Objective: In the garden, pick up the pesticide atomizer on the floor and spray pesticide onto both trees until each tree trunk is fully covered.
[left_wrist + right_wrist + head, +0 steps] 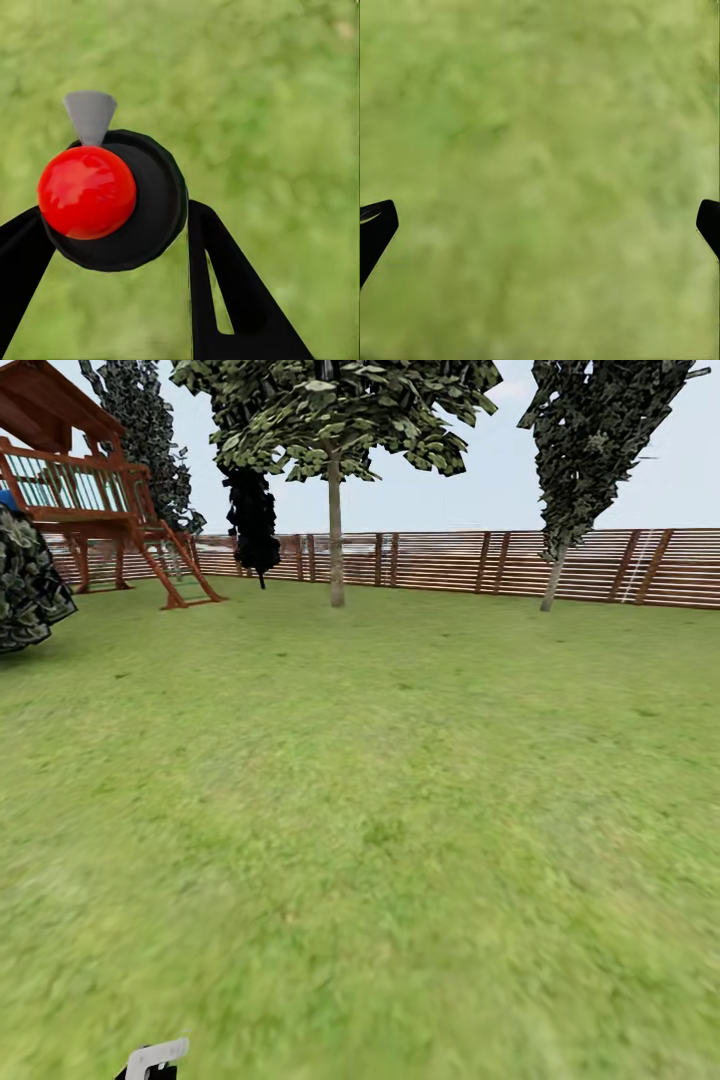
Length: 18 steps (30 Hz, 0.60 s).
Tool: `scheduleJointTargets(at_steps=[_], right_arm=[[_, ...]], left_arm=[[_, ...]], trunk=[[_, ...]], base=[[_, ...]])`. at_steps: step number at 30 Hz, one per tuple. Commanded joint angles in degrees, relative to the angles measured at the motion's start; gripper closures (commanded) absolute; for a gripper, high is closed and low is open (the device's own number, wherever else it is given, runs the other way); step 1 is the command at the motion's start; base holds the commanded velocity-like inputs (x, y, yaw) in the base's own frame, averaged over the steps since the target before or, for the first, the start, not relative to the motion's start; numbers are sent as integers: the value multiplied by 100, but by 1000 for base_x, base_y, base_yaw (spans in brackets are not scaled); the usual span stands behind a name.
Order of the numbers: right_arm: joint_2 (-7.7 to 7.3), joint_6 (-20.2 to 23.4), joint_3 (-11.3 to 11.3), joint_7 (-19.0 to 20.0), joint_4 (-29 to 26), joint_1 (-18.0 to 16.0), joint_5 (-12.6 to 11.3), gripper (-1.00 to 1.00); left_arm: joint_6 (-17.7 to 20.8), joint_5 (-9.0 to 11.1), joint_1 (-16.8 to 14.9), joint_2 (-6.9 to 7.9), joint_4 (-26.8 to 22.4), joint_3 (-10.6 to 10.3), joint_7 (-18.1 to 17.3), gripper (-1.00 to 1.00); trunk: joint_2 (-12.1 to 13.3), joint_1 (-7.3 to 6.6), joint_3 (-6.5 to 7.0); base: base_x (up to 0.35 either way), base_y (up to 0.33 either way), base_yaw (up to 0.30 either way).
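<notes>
At the upper left of the head view a wooden play tower [90,490] is cut off by the frame edge, with a dark leafy mass [28,585] below it that cannot be identified. Low at the bottom left a white and black scrap [155,1058] is cropped by the frame; it is judged to be part of the pesticide atomizer [112,199], though that cannot be confirmed there. In the left wrist view the atomizer is seen between the fingers of the left gripper [116,247], its red cap and grey nozzle facing the camera, the black fingers closed against its round body. A slip is judged possible, since the bottle below the collar is hidden and the depth of the hold cannot be read. The tree trunk [336,535] at upper centre and a second trunk [553,575] at upper right stand well apart across the lawn [400,810], against the fence [450,560], so spray released now would likely fall short. The right gripper [540,225] is spread wide over grass, holding nothing; only its fingertips [375,225] are visible.
</notes>
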Motion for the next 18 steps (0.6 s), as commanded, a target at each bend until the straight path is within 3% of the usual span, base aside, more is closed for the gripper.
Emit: scheduleJointTargets(at_steps=[1, 18], right_arm=[[2, -17, 50, -19, 6, -4, -46, -100], [2, -17, 50, -19, 6, -4, -46, -100]], left_arm=[[-21, -61, -4, 0, 7, 21, 32, 100], [-30, -61, -2, -2, 7, 21, 32, 100]], trunk=[[-2, 3, -5], [-2, 3, -5]], base=[[340, 0, 0], [340, 0, 0]])
